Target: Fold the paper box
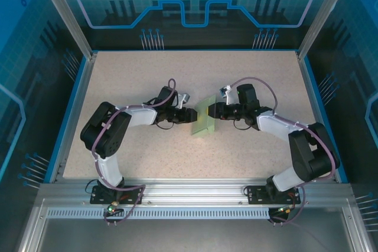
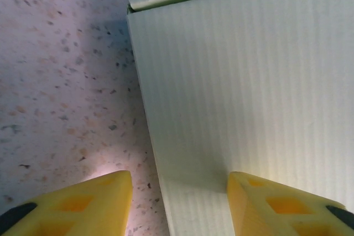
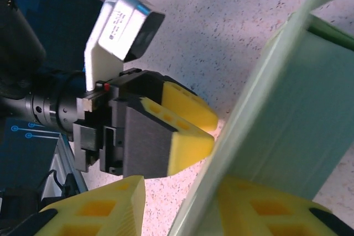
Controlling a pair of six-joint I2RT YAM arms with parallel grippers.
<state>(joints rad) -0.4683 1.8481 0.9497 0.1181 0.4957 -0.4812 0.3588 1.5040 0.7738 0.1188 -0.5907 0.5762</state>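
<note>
The paper box (image 1: 205, 116) is pale green card, partly raised, standing on the speckled table between my two grippers. In the left wrist view its ribbed panel (image 2: 243, 81) fills the right side, with a folded flap along the top. My left gripper (image 1: 190, 115) is open astride the panel's left edge (image 2: 180, 203): the right finger lies against the card and the left finger is apart over the table. My right gripper (image 1: 214, 110) is open astride a tilted wall of the box (image 3: 276, 98), one fingertip on each side (image 3: 182, 203). From the far side, the left gripper's yellow fingers (image 3: 188, 147) meet that wall.
A blue raised rim (image 1: 75, 104) borders the speckled tabletop (image 1: 177, 75), with a metal rail (image 1: 189, 192) along the near edge behind the arm bases. Dark and blue printed walls enclose the cell. Bare table lies beyond and in front of the box.
</note>
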